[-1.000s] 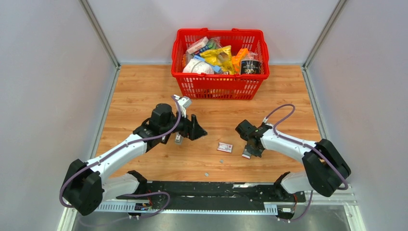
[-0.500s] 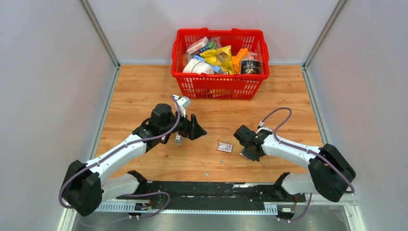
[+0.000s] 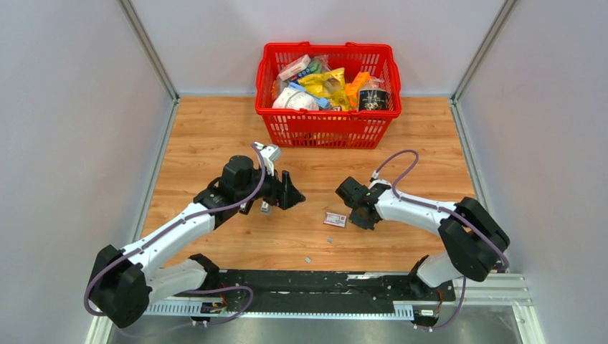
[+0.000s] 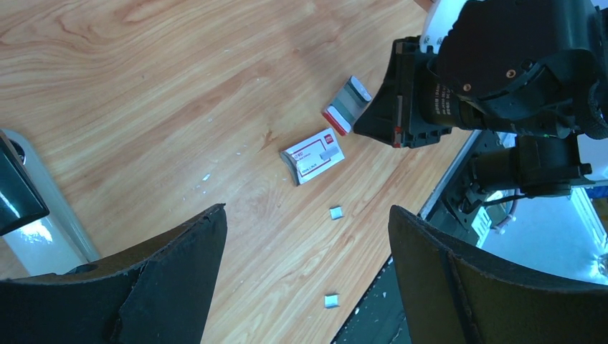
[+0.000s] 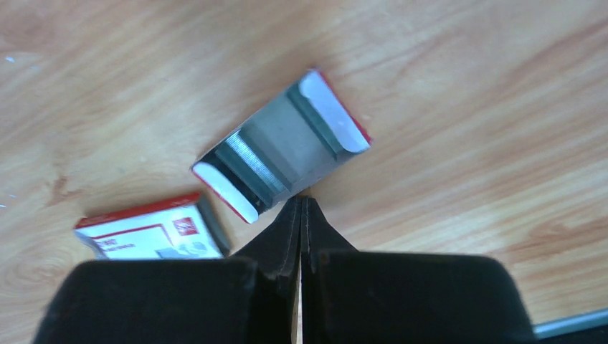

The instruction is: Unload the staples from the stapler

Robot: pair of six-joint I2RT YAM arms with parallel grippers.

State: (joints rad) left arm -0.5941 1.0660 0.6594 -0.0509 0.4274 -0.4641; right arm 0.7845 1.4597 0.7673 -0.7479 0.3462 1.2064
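Note:
Two small silvery staple bits [image 4: 335,212] [image 4: 330,301] lie loose on the wood floor; they also show in the top view [image 3: 330,239]. A white and black object, likely the stapler [image 4: 39,222], lies at the left edge of the left wrist view. My left gripper [image 3: 287,192] is wide open and empty above the floor, left of the bits. My right gripper [image 5: 301,204] is shut, its tips against the edge of an open red-and-white tray [image 5: 283,147] with grey ribbed rows inside. A small red-and-white box [image 5: 147,228] lies just left of it.
A red basket [image 3: 327,129] full of packaged goods stands at the back. Grey walls close in both sides. A black rail [image 3: 315,283] runs along the near edge. The right arm's wrist [image 4: 502,64] fills the upper right of the left wrist view.
My right gripper has moved left and a little away from me, toward the small box, with the tray at its tips. My left arm has shifted slightly left.

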